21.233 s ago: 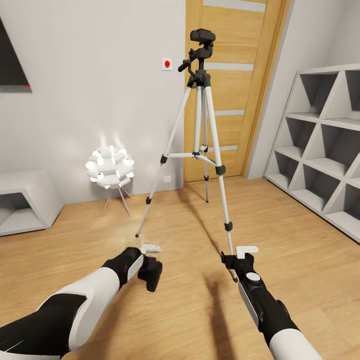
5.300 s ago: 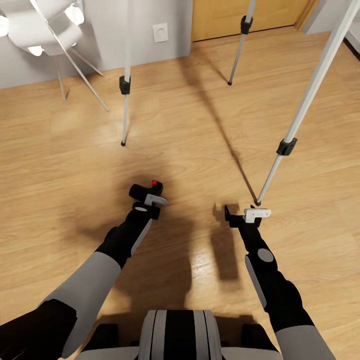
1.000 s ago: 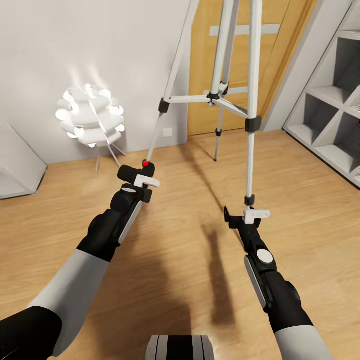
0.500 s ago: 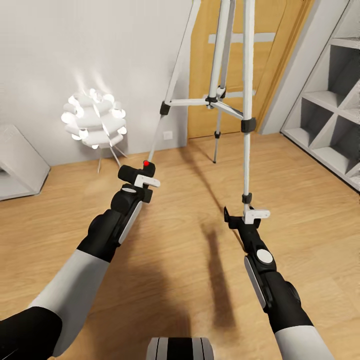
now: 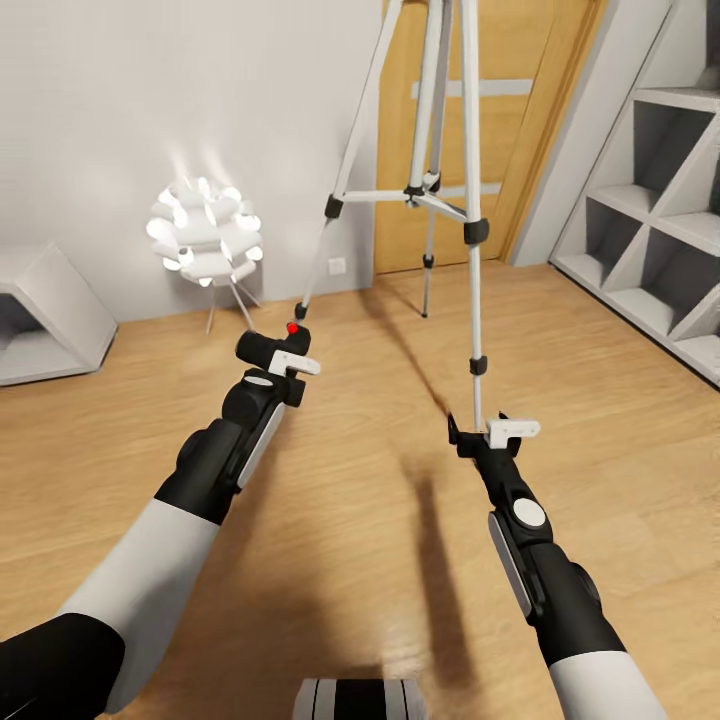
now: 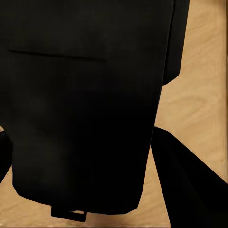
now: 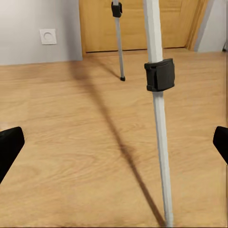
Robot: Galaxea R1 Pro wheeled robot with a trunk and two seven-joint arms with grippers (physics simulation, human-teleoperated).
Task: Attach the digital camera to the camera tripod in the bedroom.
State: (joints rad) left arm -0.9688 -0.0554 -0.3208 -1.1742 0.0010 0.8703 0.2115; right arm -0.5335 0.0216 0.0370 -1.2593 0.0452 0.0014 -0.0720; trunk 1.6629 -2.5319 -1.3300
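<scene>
View tilted about the same as a moment ago, arms unmoved, left gripper (image 5: 283, 358) clamped on camera (image 5: 272, 347), right gripper (image 5: 482, 435) spread wide beside tripod (image 5: 471, 228) leg, lamp (image 5: 206, 233) behind.

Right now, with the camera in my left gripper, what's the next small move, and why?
Probably tilt the head up and raise the left gripper. It holds the digital camera low, near floor level, while the camera tripod runs out of frame above, so its mounting head can't be seen yet.
</scene>
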